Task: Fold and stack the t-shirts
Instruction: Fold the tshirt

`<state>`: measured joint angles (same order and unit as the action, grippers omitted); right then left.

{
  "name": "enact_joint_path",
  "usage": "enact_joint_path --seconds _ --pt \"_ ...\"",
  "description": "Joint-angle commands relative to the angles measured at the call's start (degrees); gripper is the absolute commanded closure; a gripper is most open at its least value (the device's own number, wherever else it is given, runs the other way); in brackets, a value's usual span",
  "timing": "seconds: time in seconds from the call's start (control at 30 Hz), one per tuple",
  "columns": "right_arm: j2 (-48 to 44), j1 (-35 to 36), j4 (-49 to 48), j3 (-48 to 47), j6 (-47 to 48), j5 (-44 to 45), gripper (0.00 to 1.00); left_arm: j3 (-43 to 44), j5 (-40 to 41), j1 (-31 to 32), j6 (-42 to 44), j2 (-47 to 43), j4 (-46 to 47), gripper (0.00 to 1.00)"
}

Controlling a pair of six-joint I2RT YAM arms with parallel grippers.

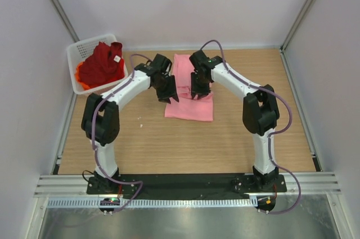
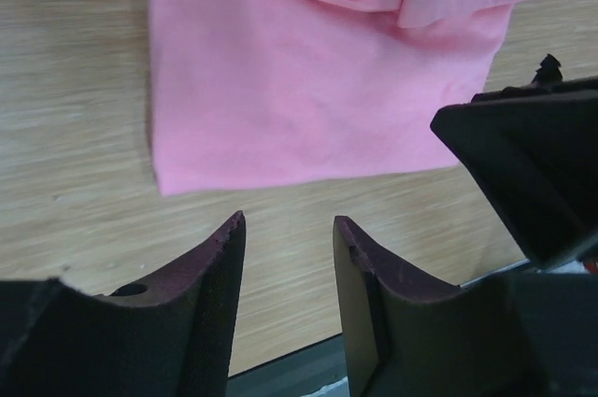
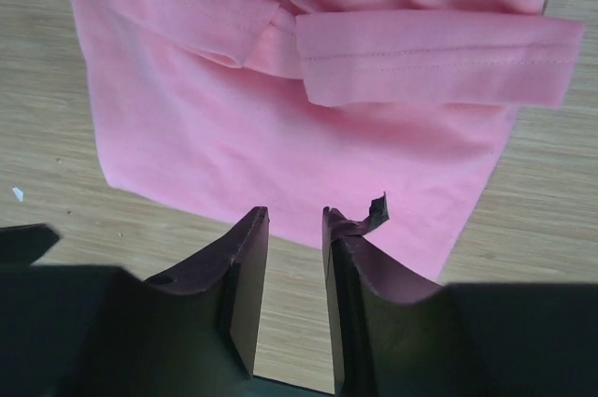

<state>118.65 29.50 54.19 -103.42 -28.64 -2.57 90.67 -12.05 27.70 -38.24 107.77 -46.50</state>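
A light pink t-shirt (image 1: 191, 108) lies folded on the wooden table, sleeves tucked across its middle. My left gripper (image 1: 169, 98) hovers at its left edge, open and empty (image 2: 288, 224), the shirt (image 2: 308, 70) just beyond the fingertips. My right gripper (image 1: 198, 94) hangs over the shirt's middle, its jaws a little apart with nothing between them (image 3: 294, 218). A dark red t-shirt (image 1: 104, 63) with a small white tag is heaped in the basket, and an orange t-shirt (image 1: 80, 77) peeks out beneath it.
The white mesh basket (image 1: 76, 52) stands at the back left corner against the wall. White walls enclose the table on three sides. A strip of torn pad covering (image 3: 376, 212) sticks up from my right gripper's right finger. The right gripper's body (image 2: 523, 173) shows in the left wrist view.
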Motion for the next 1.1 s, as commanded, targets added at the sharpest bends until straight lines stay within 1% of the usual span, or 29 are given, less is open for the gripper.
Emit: enact_joint_path --seconds 0.0,0.07,0.17,0.4,0.57,0.73,0.93,1.07 --pt "0.88 -0.49 -2.25 0.06 -0.8 5.9 0.66 -0.33 -3.32 0.77 -2.01 4.55 6.42 0.57" --pt "1.93 -0.23 -2.16 -0.21 -0.62 6.08 0.68 -0.5 -3.5 0.86 -2.02 6.66 6.95 0.58" --pt "2.55 0.04 -2.52 0.49 -0.62 6.08 0.69 -1.2 -2.89 1.12 -1.66 8.42 7.04 0.59" --pt "4.83 0.04 -4.18 0.06 -0.62 6.17 0.68 -6.82 -1.31 1.48 -1.4 8.16 6.77 0.61" --pt "7.47 0.21 -4.27 -2.93 -1.06 6.61 0.64 -8.84 -1.22 1.74 -0.79 7.99 6.86 0.61" --pt "9.93 0.12 -4.18 -6.44 -1.15 8.02 0.6 -9.11 -1.22 1.92 -0.17 7.99 6.69 0.61" --pt "12.04 -0.05 -4.36 -10.66 -1.15 12.23 0.53 -9.02 -1.22 2.62 0.09 7.9 6.6 0.61" --pt "13.8 -0.4 -3.57 -15.05 -0.8 14.87 0.51 -9.2 -1.22 3.67 0.01 7.9 6.6 0.61"
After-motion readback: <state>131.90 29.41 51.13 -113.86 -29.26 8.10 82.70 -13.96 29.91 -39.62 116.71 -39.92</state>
